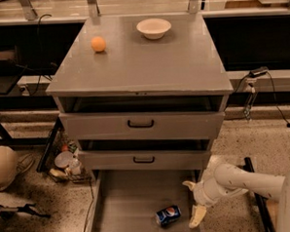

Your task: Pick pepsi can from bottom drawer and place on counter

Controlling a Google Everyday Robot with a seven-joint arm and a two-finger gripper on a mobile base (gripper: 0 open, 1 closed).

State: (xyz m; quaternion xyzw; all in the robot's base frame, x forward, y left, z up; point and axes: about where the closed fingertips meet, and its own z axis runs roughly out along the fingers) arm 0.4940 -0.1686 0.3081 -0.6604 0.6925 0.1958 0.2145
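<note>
Over bottom drawer (pixel 124 203) — gripper (pixel 193 201) spread wide | pepsi can (pixel 168 215) on its side, near

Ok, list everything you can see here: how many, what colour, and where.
pepsi can: one, blue, on its side near the front of the bottom drawer
bottom drawer: one, grey, pulled open
upper drawers: two, grey with black handles, above it
counter: one, grey, top of the cabinet
ball: one, orange, back left of the counter
bowl: one, white, back of the counter
arm: one, white, lower right
gripper: one, cream, open, at the drawer's right side, beside the can, not touching it
</note>
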